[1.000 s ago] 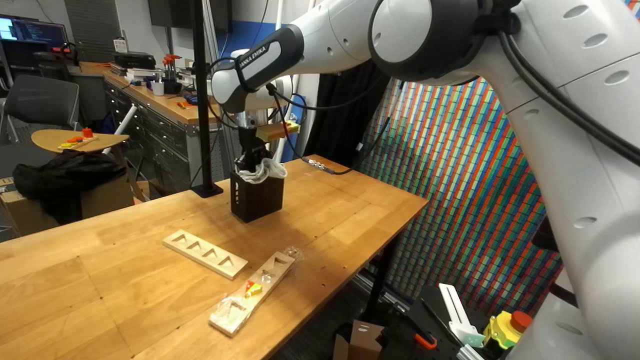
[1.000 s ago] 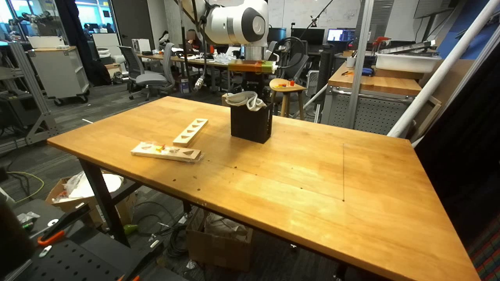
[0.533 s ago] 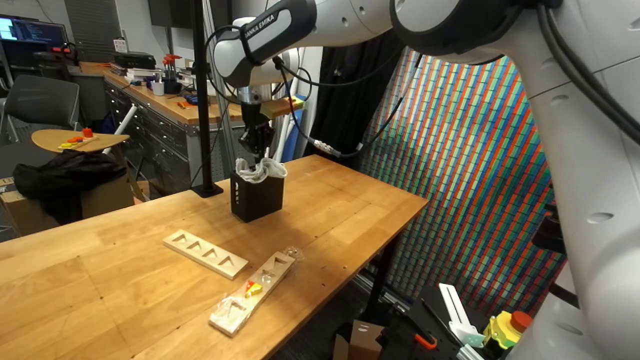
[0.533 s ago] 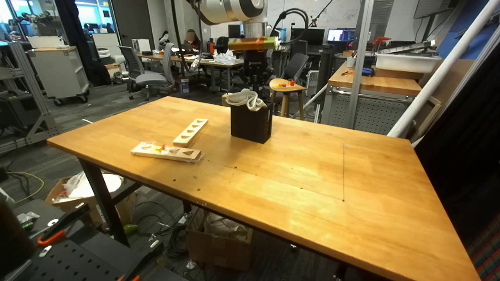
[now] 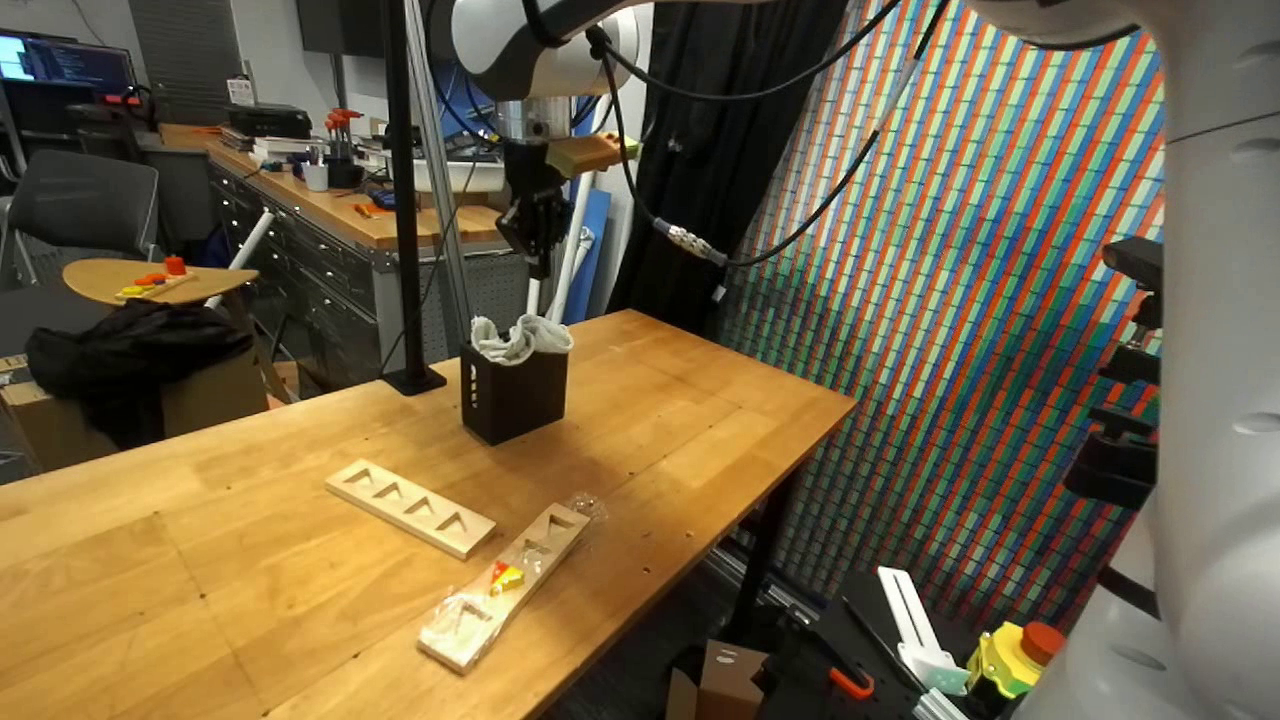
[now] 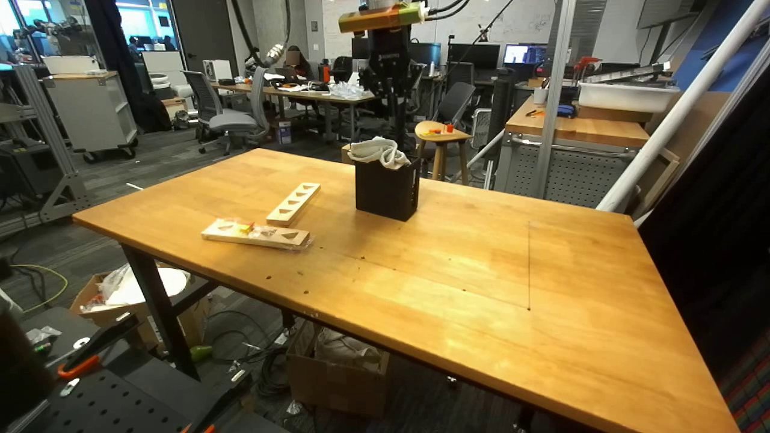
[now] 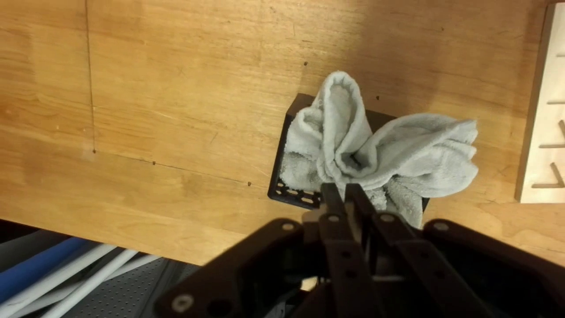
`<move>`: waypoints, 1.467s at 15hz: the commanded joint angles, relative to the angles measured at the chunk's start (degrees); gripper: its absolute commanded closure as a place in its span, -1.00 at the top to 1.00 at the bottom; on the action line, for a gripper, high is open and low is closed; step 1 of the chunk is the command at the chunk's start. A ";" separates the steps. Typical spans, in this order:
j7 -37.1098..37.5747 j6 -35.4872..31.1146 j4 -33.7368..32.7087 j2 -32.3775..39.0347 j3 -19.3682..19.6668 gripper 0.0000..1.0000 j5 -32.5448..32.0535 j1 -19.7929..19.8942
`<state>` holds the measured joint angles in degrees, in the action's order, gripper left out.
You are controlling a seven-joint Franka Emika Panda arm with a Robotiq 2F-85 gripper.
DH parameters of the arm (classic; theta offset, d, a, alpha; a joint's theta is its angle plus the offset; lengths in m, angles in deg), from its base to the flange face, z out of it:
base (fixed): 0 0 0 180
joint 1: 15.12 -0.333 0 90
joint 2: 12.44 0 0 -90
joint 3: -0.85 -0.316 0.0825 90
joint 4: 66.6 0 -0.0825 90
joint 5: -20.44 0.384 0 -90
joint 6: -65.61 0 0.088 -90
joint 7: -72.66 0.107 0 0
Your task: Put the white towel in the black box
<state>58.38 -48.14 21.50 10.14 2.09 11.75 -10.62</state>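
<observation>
My claw (image 7: 343, 189) points straight down over the black box (image 5: 525, 395), clenched on itself, fingers (image 7: 332, 201) all but meeting. My arm (image 5: 1210, 350) stands at the right of an exterior view; both exterior views crop it at the top. Below, apart from my fingers, the white towel (image 7: 388, 154) sits bunched in the box, heaped above its rim. I cannot make out one long axis; its widest spread runs across the wrist view, a loop pointing to the top, a broader lobe reaching past the rim towards a slotted board (image 7: 547, 128) cropped at the edge. My fingers cover part of the towel; the box hides its lower part. Farther off on the table (image 6: 481, 258) lies a wrapped board (image 5: 484, 608).
</observation>
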 commanded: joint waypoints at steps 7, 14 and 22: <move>0.93 -1.15 6.59 -2.36 -0.42 -0.77 0.03 -1.50; -1.30 -1.86 5.41 0.86 -0.80 -0.77 1.19 -0.74; -5.01 -1.03 0.48 5.62 -1.08 -0.77 0.95 -0.49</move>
<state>55.91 -49.68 25.79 13.67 1.68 12.00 -11.84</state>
